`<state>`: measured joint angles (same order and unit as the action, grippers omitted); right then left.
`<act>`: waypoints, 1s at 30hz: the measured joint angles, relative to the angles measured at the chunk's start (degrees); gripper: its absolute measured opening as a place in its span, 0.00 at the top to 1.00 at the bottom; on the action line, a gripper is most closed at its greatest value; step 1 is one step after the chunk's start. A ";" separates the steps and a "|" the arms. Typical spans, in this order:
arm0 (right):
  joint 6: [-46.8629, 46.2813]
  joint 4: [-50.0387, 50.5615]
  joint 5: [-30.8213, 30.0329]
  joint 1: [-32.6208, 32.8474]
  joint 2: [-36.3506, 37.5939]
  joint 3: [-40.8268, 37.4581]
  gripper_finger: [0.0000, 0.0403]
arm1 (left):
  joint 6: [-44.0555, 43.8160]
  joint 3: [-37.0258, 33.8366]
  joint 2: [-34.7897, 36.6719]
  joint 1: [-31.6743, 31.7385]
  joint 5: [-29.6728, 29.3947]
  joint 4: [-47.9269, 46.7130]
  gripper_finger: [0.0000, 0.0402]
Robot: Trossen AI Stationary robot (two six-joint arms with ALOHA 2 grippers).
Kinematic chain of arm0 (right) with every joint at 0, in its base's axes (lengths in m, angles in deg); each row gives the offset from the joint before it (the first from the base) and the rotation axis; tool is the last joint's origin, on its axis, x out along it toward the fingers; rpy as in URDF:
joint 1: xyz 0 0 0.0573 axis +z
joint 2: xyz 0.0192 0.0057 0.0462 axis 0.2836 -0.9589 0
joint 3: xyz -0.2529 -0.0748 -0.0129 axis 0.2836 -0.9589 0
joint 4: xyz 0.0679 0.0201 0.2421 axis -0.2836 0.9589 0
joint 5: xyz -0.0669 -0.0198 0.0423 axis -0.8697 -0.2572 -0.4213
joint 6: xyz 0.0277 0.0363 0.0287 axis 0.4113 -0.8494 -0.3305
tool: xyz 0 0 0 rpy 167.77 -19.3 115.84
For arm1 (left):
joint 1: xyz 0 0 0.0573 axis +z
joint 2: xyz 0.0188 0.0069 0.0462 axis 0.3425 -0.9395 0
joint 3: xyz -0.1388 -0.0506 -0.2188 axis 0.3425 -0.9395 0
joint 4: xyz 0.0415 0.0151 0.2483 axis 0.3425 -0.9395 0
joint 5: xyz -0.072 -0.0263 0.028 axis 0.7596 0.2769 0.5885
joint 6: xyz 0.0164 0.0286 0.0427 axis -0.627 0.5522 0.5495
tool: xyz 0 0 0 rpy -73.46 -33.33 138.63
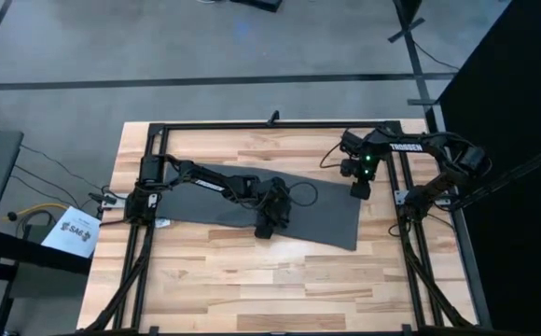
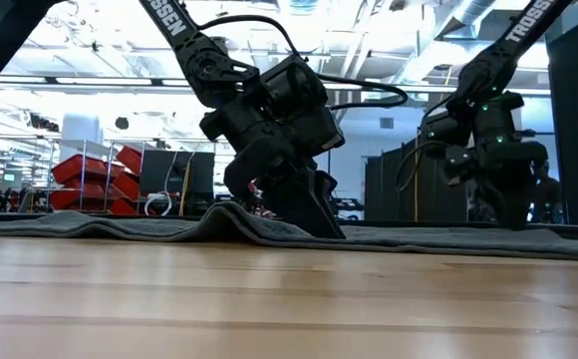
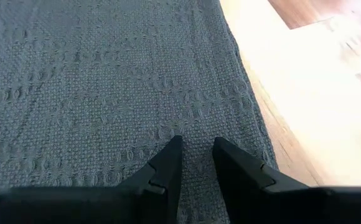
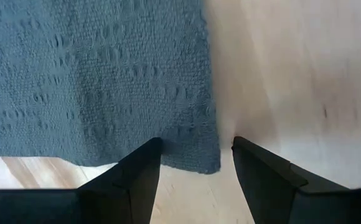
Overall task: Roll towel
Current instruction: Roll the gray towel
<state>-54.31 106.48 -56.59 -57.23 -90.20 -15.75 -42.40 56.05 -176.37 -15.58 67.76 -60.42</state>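
The towel [image 1: 242,201] lies spread flat on the bench [image 1: 252,280], a long dark grey sheet running from the left side across to the right of middle, with its right end slanting toward the near side. In the low view it forms a low ridge [image 2: 219,214] just left of where the left arm meets it.

The left claw [image 1: 264,229] is down at the towel's near edge, about midway along the cloth. In the left wrist view its fingers [image 3: 168,163] stand only a narrow gap apart, tips pointing down onto the weave close to the towel's edge [image 3: 249,112], with bare wood beyond. Whether they pinch any cloth cannot be told; the claw reads as nearly closed with nothing clearly gripped.

The right claw [image 1: 358,190] is at the towel's far right corner. In the right wrist view its fingers [image 4: 140,171] are spread wide, open, straddling the corner of the cloth [image 4: 208,163], one finger over the towel and the other over bare bench [image 4: 292,74]. It grips nothing.
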 joint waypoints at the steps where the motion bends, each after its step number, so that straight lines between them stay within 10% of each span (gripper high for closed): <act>1: -0.25 0.15 -0.54 0.33 -0.22 -0.09 0.54 | -0.02 -0.02 -0.02 0.00 0.00 0.19 0.80; 15: -0.83 -1.55 -7.02 1.30 -2.75 1.59 0.97 | -0.76 -0.15 -0.21 0.07 -0.11 2.07 0.80; 30: -0.16 -1.54 -28.13 10.92 -1.73 4.99 0.98 | -6.13 -0.52 -0.98 4.11 -6.86 17.47 0.80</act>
<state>-54.47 104.94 -84.72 -46.31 -91.93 -10.77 -48.52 55.52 -177.35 -11.47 60.90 -42.94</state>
